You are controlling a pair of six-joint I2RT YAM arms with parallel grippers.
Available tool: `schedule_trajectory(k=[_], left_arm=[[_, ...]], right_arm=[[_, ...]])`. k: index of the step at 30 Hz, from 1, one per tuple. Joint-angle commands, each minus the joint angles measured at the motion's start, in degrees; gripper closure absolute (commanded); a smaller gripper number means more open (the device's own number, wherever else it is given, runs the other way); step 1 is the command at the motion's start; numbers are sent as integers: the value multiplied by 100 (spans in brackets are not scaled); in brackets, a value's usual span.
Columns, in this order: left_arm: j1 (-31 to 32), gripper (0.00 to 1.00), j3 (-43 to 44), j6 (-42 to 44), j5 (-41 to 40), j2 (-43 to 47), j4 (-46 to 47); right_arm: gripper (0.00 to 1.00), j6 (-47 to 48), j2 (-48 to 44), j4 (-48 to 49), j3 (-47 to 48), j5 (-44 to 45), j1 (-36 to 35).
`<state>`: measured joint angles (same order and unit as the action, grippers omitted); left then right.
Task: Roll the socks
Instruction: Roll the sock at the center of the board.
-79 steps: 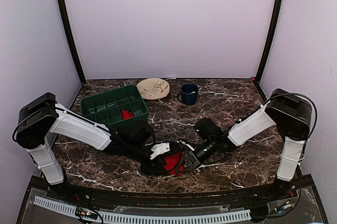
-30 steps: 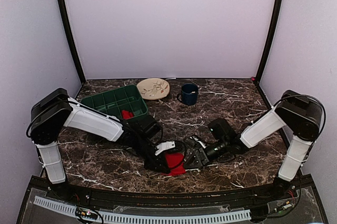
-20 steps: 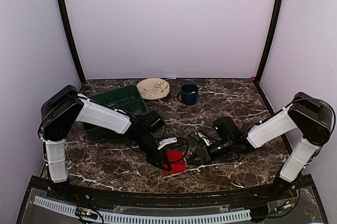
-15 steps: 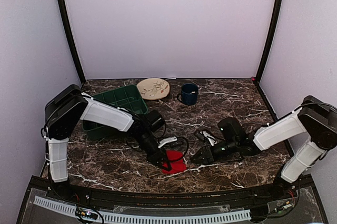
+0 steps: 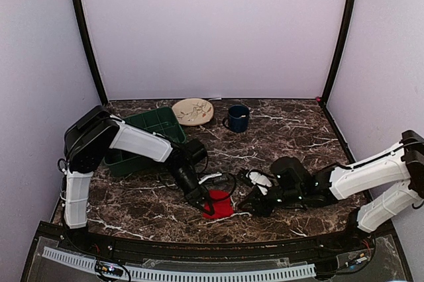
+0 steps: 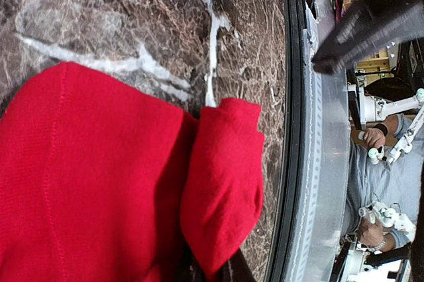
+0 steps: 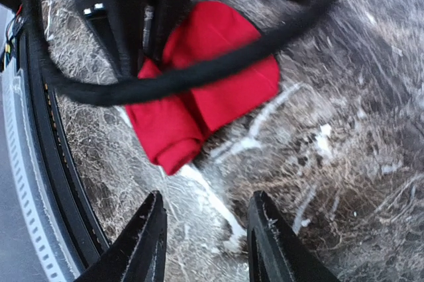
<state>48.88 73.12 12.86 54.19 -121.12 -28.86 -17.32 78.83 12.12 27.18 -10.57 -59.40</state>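
Working on red sock [image 7: 212,90], down on the table [image 5: 298,143] close to the near edge, roughly midway between left and right edges. Partly rolled, by the look of it: thick fold on the near-edge side, flatter cloth behind. Pinching one end of that fold with left fingers [image 5: 201,200], closed on the cloth as far as left wrist view shows, presumably to pin the roll against spring-back. Holding right fingers [image 7: 142,242] partly open, nothing between them, low over bare table just right of the sock and not touching it. Reads as standing off with room to come in for a regrip or another turn. Judging the task about halfway: one fold made, rest of the sock unrolled. For the next move, probably need to catch the fold's free end without dragging cloth out of the left pinch. Risk: soft knit slipping, fold flopping back flat. Green bin [image 5: 142,130], plate [image 5: 193,111] and blue mug [image 5: 238,118] parked toward the far edge, well apart from the sock, out of the working zone.
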Motion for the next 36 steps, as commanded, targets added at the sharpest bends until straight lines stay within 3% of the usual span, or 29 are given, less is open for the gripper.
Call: schedule_trajectory(k=[1,13,25,36], left_arm=[[-19,100,98,81,75,-170,-600],[-35,100,296,258,205,-361,-923],[-63,100,469,407,300,-504,-1167],[-72,100,474,472,322,-538,-1218]], right_arm=[[61,788,-156,-209,261,889,-485],[54,1539,523,-476,926,1281,-1241],[48,1970,1369,-509,1406,1264,-1285],[50,2095,1723,-464,1537,1209,-1255]])
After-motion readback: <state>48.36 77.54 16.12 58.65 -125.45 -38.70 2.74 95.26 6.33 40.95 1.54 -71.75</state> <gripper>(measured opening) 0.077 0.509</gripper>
